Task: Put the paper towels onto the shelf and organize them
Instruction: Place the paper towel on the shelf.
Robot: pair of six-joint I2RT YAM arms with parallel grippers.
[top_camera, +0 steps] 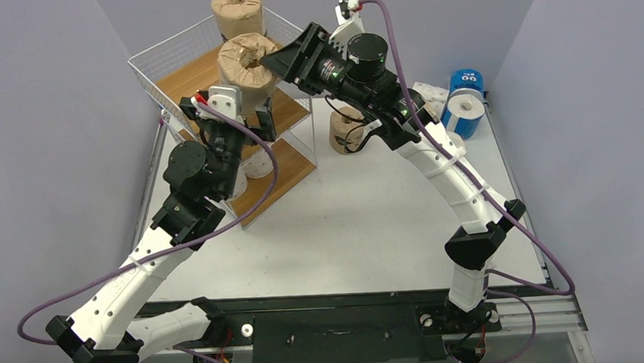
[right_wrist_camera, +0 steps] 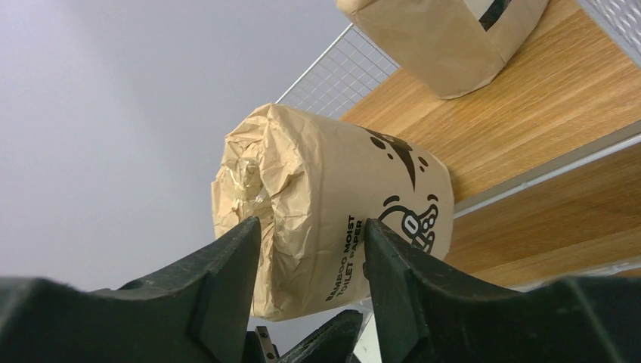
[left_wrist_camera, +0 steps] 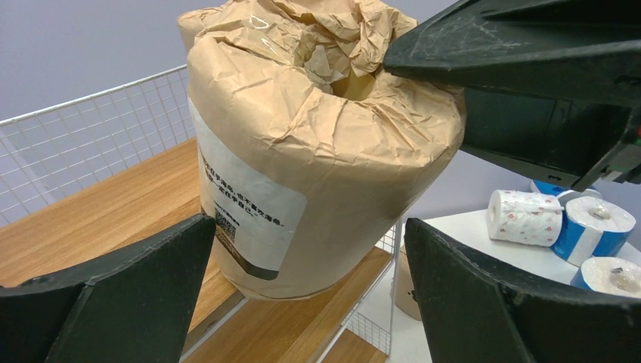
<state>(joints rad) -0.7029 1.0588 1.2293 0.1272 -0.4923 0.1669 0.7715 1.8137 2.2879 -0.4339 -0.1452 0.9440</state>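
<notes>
My right gripper (top_camera: 283,60) is opening at a brown-wrapped paper towel roll (top_camera: 244,62), one finger in its core hole and one outside (right_wrist_camera: 311,227). The roll (left_wrist_camera: 317,151) is tilted, its base at the front edge of the shelf's (top_camera: 182,79) top board (left_wrist_camera: 91,219). My left gripper (top_camera: 228,113) is open, its jaws wide on either side of that roll's lower part (left_wrist_camera: 306,227), not touching it. A second brown roll (top_camera: 236,10) stands at the back of the top board (right_wrist_camera: 446,38). A third brown roll (top_camera: 345,130) stands on the table beside the shelf.
Blue-wrapped rolls (top_camera: 467,99) and a white printed roll (left_wrist_camera: 521,217) lie at the table's far right. White rolls (top_camera: 255,164) sit on a lower shelf tier under my left arm. The shelf's wire mesh wall (left_wrist_camera: 91,128) rims the top board.
</notes>
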